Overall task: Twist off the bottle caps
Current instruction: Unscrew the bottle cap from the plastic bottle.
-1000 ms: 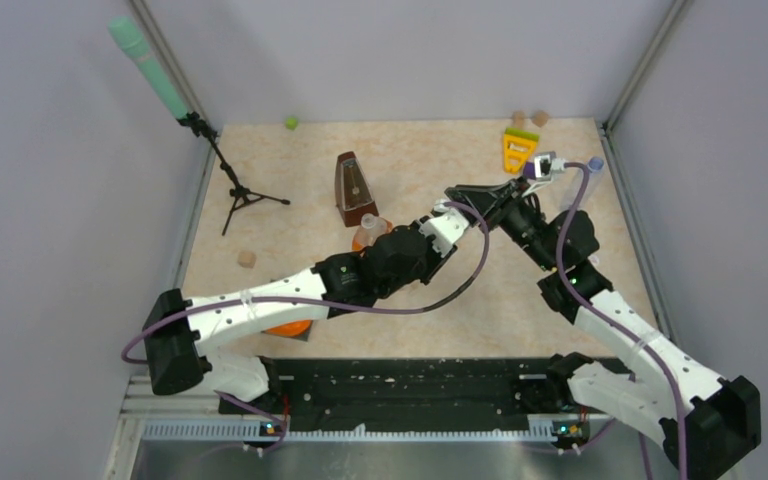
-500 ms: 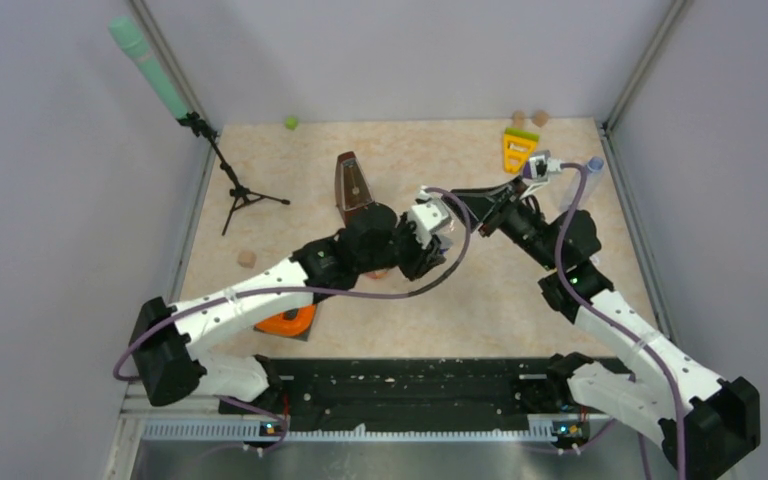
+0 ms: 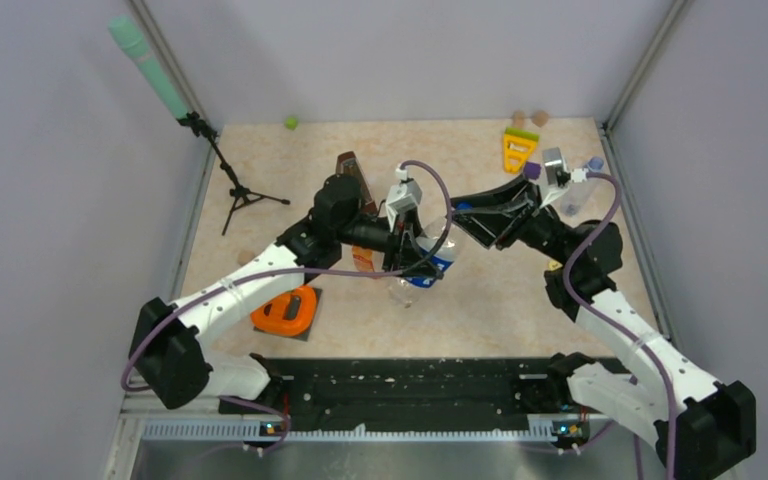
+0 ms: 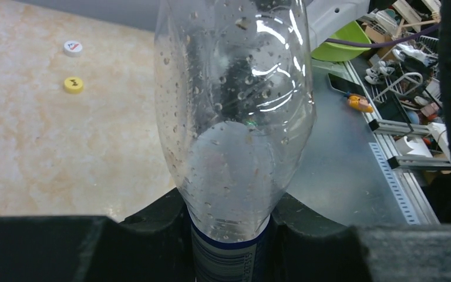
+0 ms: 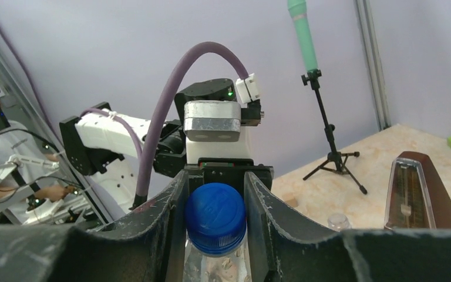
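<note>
last cap in hand: left claw [image 4: 229, 241] clamps the labelled bottle [image 4: 235, 117] above the desk [image 3: 520, 290], neck toward 1 o'clock; right claw [image 5: 216, 194] pinches the blue cap [image 5: 215, 220]. next: twist it off, left bracing.

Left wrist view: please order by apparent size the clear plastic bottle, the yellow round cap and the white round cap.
1. Clear plastic bottle, by far, though nearest the camera.
2. Yellow round cap and white round cap: they look alike, so I do not rank them.
</note>
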Action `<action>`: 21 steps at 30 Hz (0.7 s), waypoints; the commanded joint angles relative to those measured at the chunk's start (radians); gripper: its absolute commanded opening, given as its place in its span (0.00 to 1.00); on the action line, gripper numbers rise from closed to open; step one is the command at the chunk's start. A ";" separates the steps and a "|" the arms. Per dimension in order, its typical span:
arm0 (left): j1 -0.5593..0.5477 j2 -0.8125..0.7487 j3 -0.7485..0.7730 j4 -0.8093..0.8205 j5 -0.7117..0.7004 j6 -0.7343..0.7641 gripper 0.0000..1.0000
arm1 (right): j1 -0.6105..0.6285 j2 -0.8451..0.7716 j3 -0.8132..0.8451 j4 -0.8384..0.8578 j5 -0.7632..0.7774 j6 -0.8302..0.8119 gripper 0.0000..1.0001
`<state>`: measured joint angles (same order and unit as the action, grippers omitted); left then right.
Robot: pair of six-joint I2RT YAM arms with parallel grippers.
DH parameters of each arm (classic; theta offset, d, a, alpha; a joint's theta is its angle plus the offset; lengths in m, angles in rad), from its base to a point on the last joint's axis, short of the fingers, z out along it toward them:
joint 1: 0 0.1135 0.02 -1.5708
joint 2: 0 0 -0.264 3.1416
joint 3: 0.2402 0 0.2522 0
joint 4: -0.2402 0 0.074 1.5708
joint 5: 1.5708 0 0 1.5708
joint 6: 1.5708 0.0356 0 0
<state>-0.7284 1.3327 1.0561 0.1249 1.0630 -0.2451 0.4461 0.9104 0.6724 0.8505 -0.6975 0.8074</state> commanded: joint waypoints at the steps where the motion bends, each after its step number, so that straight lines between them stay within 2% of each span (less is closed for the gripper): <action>1: -0.002 -0.058 -0.004 0.006 -0.081 0.041 0.00 | -0.005 -0.031 0.003 -0.033 0.040 0.002 0.39; 3: -0.013 -0.101 -0.021 -0.053 -0.228 0.087 0.00 | -0.005 -0.055 0.013 -0.122 0.115 -0.028 0.56; 4: -0.021 -0.123 -0.034 -0.058 -0.291 0.103 0.00 | -0.005 -0.072 0.023 -0.187 0.171 -0.040 0.60; 9: -0.109 -0.162 -0.030 -0.157 -0.523 0.225 0.00 | -0.004 -0.109 0.027 -0.262 0.291 -0.041 0.69; 13: -0.200 -0.132 0.018 -0.232 -0.691 0.293 0.00 | -0.004 -0.081 0.046 -0.260 0.268 -0.032 0.72; 17: -0.261 -0.101 0.049 -0.264 -0.868 0.295 0.00 | 0.001 -0.067 0.060 -0.267 0.261 -0.037 0.72; 21: -0.273 -0.105 0.037 -0.220 -0.947 0.251 0.00 | 0.023 -0.066 0.068 -0.307 0.285 -0.071 0.71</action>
<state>-0.9939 1.2358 1.0588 -0.1345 0.2798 0.0132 0.4515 0.8471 0.6769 0.5652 -0.4450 0.7723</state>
